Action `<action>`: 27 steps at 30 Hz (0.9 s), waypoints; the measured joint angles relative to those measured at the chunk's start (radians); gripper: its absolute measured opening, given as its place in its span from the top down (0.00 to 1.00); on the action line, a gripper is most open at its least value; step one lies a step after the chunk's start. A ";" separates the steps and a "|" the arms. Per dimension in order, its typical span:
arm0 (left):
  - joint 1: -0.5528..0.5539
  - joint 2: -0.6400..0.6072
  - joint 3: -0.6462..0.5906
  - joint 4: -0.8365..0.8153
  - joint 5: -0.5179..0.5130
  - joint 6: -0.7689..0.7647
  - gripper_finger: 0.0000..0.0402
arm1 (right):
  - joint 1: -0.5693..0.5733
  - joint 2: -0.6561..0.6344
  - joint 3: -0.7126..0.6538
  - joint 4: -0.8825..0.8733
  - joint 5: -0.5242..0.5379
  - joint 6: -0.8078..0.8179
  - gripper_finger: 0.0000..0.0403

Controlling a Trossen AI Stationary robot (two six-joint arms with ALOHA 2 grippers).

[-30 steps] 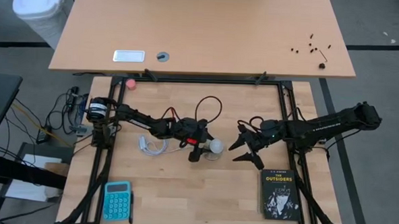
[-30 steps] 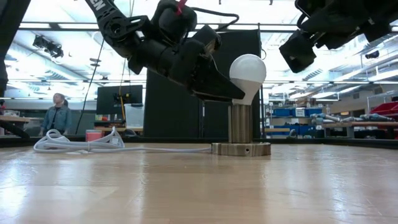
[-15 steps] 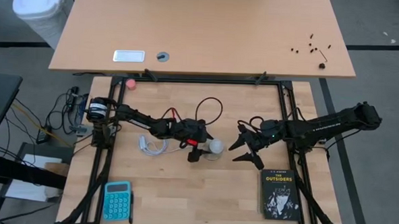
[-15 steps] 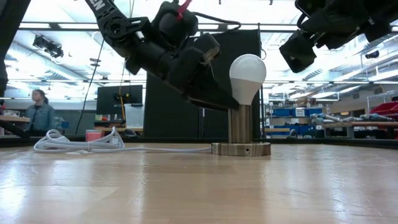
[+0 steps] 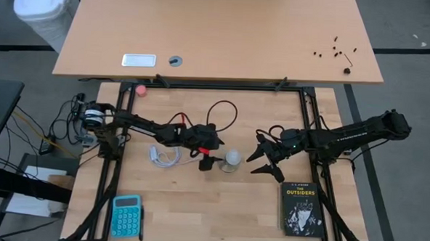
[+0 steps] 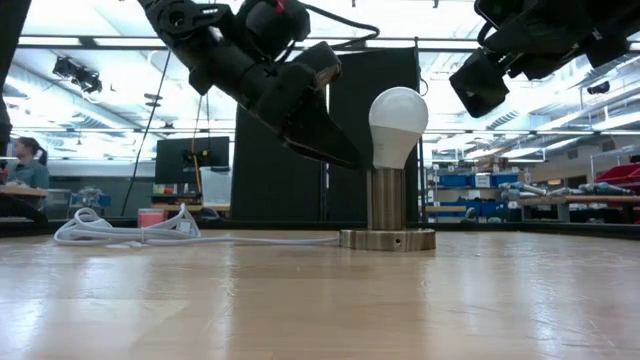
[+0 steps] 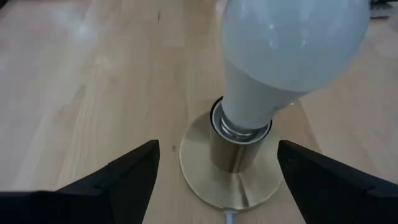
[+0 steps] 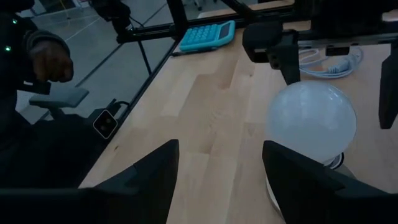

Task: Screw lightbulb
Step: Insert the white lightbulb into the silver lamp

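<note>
Left tool wide beside lightbulb, bulb upright, globe up, base in socket

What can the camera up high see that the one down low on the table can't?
Only the high view shows the teal calculator and the black book.

Only the low view shows the room behind, with a person far off, and how the bulb stands upright in its brass socket.

Both show the bulb, the white cord, the open left claw beside the bulb, and the right claw waiting apart from it.
</note>
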 joint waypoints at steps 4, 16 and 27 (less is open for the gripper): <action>0.000 0.000 0.000 -0.023 -0.002 -0.001 0.17 | 0.000 0.000 0.000 0.000 0.000 -0.001 0.40; -0.001 0.001 0.000 -0.073 -0.007 -0.032 0.17 | 0.000 0.000 0.000 -0.001 0.034 -0.017 0.40; -0.084 0.001 0.000 -0.122 -0.065 -0.116 0.17 | -0.047 -0.020 0.000 -0.101 0.089 -0.044 0.40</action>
